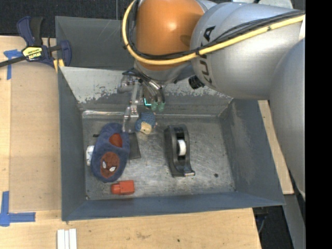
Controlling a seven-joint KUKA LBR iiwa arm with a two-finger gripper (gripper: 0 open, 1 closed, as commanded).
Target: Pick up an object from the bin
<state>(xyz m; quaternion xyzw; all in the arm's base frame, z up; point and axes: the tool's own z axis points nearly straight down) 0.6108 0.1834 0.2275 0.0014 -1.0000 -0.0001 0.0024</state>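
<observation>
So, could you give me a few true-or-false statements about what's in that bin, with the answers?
1. A black tape dispenser lies to the right of the blue slipper on the floor of the bin. True.
2. The small orange block lies against the far wall. False: it sits at the near edge of the floor, just below the slipper.
3. The slipper bears a red Spider-Man face. True.
4. The pincer hangs over the tape dispenser. False: it is at the far side of the floor, by the slipper's far end and next to a small blue-and-beige thing.
</observation>
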